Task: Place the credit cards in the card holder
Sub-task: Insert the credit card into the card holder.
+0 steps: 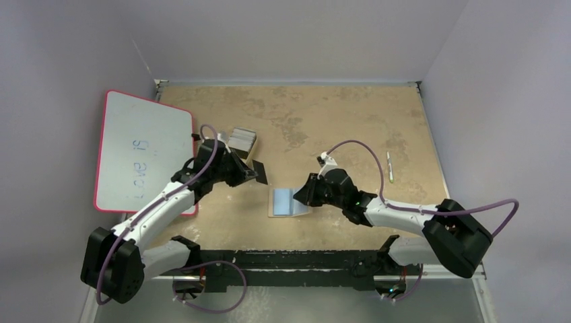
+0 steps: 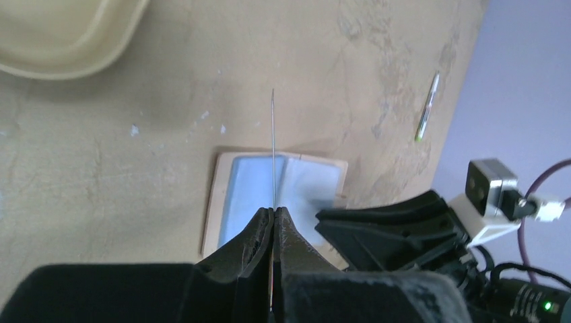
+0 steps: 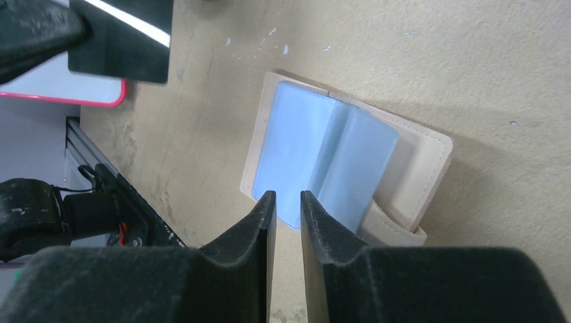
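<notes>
The card holder lies open on the table, tan outside with blue-grey pockets facing up. It also shows in the left wrist view and the right wrist view. My left gripper is shut on a black credit card and holds it above the table, left of the holder. The left wrist view shows that card edge-on between the shut jaws of my left gripper. My right gripper is at the holder's right edge, its jaws a narrow gap apart and empty. A stack of pale cards lies behind the left gripper.
A pink-framed whiteboard lies at the far left. A yellow tray is beside the left gripper. A thin pen lies at the right, and it also shows in the left wrist view.
</notes>
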Robot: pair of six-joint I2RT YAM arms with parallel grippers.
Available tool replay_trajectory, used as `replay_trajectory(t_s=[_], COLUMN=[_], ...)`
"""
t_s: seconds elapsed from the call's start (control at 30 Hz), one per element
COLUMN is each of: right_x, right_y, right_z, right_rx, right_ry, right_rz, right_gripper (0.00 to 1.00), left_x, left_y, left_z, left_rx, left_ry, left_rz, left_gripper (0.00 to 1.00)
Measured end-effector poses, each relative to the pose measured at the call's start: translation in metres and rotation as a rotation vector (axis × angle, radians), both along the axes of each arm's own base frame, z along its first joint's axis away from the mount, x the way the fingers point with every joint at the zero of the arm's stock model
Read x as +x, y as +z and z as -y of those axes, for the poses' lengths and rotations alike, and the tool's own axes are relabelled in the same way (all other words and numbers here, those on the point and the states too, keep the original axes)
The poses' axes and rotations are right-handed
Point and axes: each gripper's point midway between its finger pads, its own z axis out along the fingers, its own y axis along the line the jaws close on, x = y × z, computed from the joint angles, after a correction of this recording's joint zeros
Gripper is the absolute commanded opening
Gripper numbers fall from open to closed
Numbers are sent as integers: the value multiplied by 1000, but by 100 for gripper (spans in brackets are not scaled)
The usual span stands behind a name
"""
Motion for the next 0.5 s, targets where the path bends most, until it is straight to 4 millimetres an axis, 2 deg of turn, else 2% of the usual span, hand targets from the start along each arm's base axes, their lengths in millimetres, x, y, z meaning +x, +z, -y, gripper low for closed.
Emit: replay_trajectory(t_s=[0.13,0.33,0.5], right_x=[2,4,3], right_y=[-4,-12,-19], right_z=[6,16,23], right_rx=[-18,-54,-84], right_ry=[-22,-55,-75], right_rz=[-17,-38,-50], right_gripper=[19,19,19], left_x=[-21,-51,-56], left_y=[-9,-35,-56], left_z=[21,48,51], left_rx=[-14,-44,-57], left_ry=[-109,-208,-197], left_rz=[-21,-81,-121], left_gripper=[0,0,0])
